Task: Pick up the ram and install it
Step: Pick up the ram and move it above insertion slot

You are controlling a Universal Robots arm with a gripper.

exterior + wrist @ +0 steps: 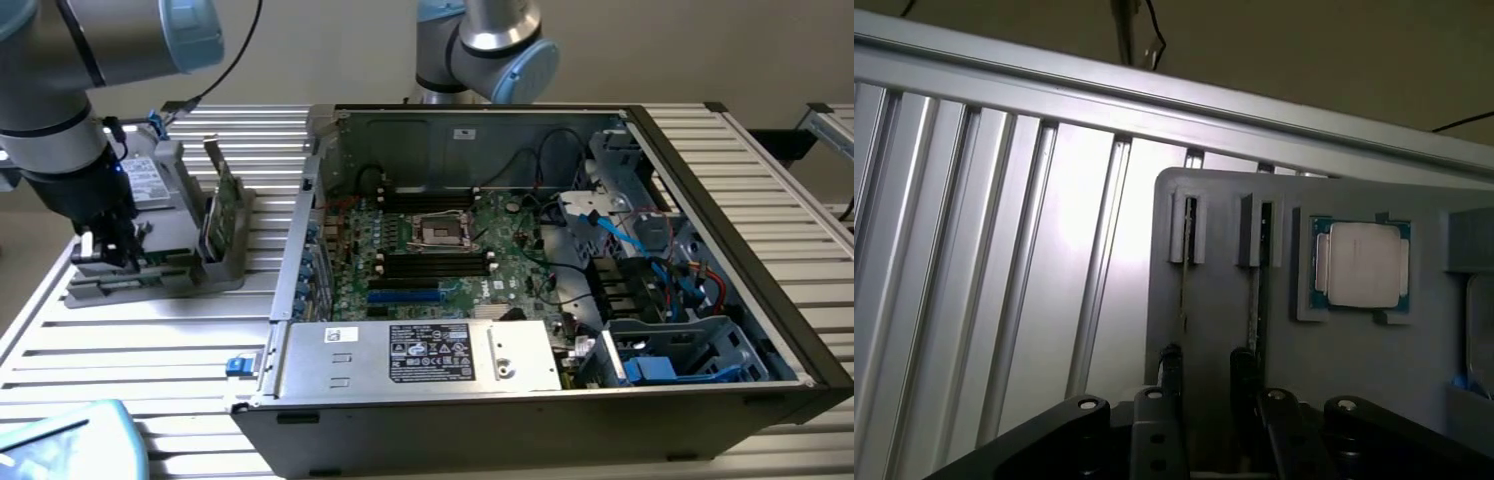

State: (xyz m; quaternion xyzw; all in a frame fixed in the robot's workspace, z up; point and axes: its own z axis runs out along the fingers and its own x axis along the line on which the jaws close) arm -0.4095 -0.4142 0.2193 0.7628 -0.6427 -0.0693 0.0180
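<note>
Wrist view looks down past the gripper [1206,365] onto a grey holder [1219,300] that rests on the slatted tabletop [1004,250]. The two dark fingers [1171,368] stand apart, so the gripper is open and has nothing clamped. The ram [1184,290] stands on edge in the slot nearest the holder's side edge and shows as a thin line. Its long axis runs straight away from the gripper, in line with the fingers. The near end of the ram lies between the fingertips, close against one finger and apart from the other. A second slot [1257,280] beside it holds another thin board, which sits just outside the other finger. The processor chip [1361,265] lies flat in its pocket further along the holder.

In the exterior view the arm reaches down over the holder near the tabletop's edge on the exterior view's left. The open computer case [727,175] stands well apart from it. By my reading, the pick-up is at the point of closing on the ram, which is not yet lifted.
</note>
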